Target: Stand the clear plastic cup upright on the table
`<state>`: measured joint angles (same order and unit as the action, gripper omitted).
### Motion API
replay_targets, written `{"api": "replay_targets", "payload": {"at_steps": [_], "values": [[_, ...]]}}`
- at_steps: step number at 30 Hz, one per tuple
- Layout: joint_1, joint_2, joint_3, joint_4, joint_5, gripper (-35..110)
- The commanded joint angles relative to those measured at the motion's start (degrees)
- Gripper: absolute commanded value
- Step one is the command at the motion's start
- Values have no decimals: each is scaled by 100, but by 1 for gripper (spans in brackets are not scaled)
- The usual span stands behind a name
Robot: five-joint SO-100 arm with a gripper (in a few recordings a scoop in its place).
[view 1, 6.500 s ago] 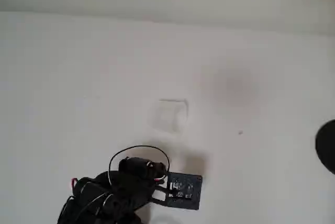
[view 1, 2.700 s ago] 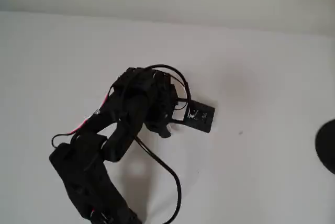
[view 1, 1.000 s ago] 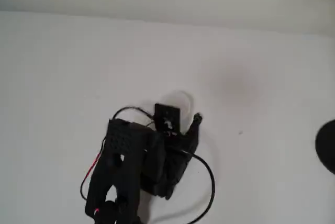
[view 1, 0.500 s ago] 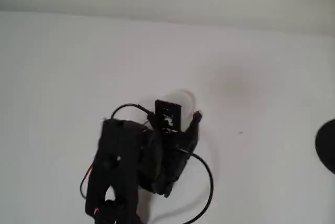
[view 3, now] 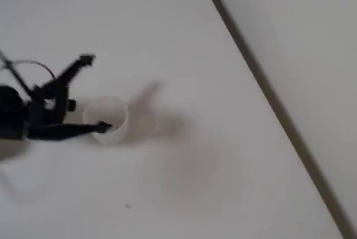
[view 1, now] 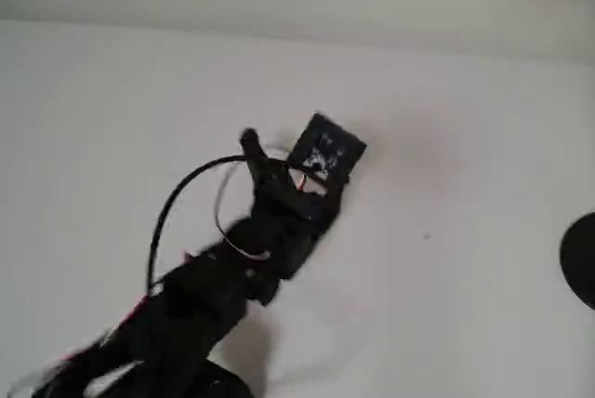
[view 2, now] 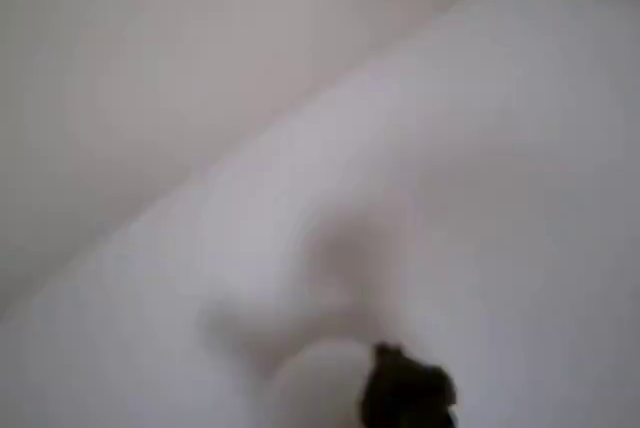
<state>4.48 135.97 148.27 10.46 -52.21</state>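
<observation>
A plain white table [view 3: 184, 21] fills the scene, meeting a pale wall along a dark edge at the right of the fixed view; no writing can be read anywhere, and the pale markings on the black circuit-board square [view 1: 325, 152] at the gripper's head are too blurred to make out. The gripper [view 3: 93, 92] has its jaws spread wide apart, gripping nothing; in the fixed view one finger points up and away while the other reaches along the table, its tip touching the near rim of the clear plastic cup [view 3: 107, 119]. The cup stands upright on the table, round mouth upward and long axis vertical, partly between the jaws and close against the lower finger; its walls are faint against the white surface. In the overhead view the arm covers the cup's place; a dark round object [view 1: 581, 258] is cut off at the right edge. The wrist view is heavily blurred; a dark fingertip [view 2: 405, 388] shows at the bottom beside a pale rounded shape.
</observation>
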Motion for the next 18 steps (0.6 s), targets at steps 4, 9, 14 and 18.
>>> {"api": "replay_targets", "payload": {"at_steps": [4,9,14,18], "values": [[-9,835,-2900,5458,4104,34],[105,984,-2681,6460,4852,2],[264,1406,-1239,5977,4764,0],[141,3234,659,5282,4447,0]]}}
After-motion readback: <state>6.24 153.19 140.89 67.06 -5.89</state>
